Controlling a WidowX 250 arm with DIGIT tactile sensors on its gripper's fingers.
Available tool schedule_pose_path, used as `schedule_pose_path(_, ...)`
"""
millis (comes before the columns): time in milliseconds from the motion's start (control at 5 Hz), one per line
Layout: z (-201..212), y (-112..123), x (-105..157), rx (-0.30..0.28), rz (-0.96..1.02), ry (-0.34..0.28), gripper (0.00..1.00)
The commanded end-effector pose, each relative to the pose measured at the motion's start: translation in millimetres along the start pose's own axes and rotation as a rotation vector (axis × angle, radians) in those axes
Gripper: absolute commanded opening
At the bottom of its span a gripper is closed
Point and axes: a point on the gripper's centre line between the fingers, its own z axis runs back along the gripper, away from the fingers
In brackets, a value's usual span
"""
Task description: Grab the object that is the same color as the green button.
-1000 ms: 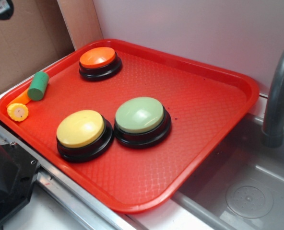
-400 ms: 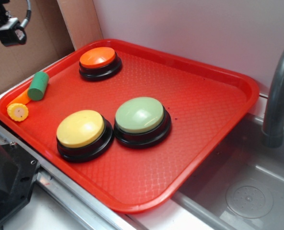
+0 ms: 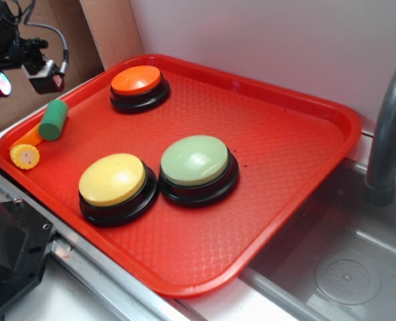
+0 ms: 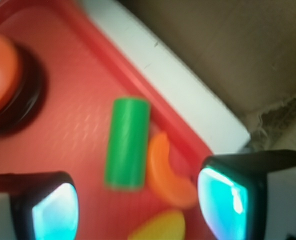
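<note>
The object, a small dark-green cylinder (image 3: 53,120) (image 4: 127,143), lies on its side at the left corner of the red tray (image 3: 285,160). The pale-green button (image 3: 196,164) on its black base sits mid-tray. My gripper (image 3: 23,73) (image 4: 144,206) hangs above the tray's left corner, over the cylinder, open, with nothing between its fingers. In the wrist view the cylinder lies ahead of the gap between the two fingertips.
An orange curved piece (image 4: 167,171) and a yellow corn-like piece (image 3: 25,157) lie right beside the cylinder. A yellow button (image 3: 114,184) and an orange button (image 3: 138,85) stand on the tray. Cardboard wall (image 3: 31,47) at left, sink faucet (image 3: 388,134) at right.
My gripper has come down and rightward from the top-left corner toward the green cylinder. Nothing on the tray has moved.
</note>
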Motion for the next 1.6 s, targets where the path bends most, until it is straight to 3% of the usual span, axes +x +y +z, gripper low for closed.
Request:
schedule_pose_path(0, -30, -6, 19, 0.025, 0.003, -0.055, 1.00)
schedule_pose_path(400, -45, -14, 21, 0.043, 0.003, -0.066, 1.00)
schedule_pose_path(600, -52, -16, 19, 0.022, 0.017, -0.073, 0.30)
schedule_pose_path(800, -52, -16, 17, -0.003, 0.016, -0.062, 0.00)
schedule_pose_path(1200, -32, -16, 15, -0.052, 0.004, -0.042, 0.00)
schedule_pose_path(1400, 0, -24, 26, -0.100, -0.048, 0.019, 0.00)
